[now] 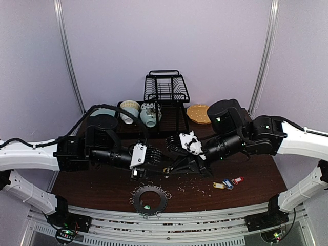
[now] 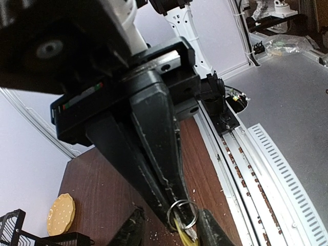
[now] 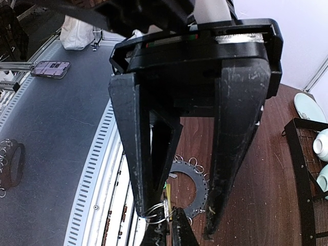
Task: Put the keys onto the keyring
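Yellow, a plastic tag (image 2: 185,237) dangles from a small split ring (image 2: 183,212) held over the middle of the brown surface (image 1: 92,187), and that ring is why both arms crowd together there. The right hand (image 2: 173,205) has its jaws closed tight on the ring. It grips the ring by one edge, so most of the loop stands clear of the fingertips and the plastic tag hangs free. The left hand (image 3: 180,219) faces it tip to tip, jaws part open and holding nothing. One of its fingers (image 3: 141,169) sits just beside the ring and the other stands off. I read this as a hand-over or a re-grip: the left hand looks placed to take or prise the wire while the right steadies it.

The keyring (image 1: 137,199) lies flat at 6 o'clock from the two hands, close to the near edge, with nothing touching it. A green speck on its near rim may be a tag already hung there, though I can't be sure. Three more keys (image 1: 227,183), tagged yellow, blue and red, lie clustered at 4 o'clock, well apart from the keyring. Most of the job looks undone.
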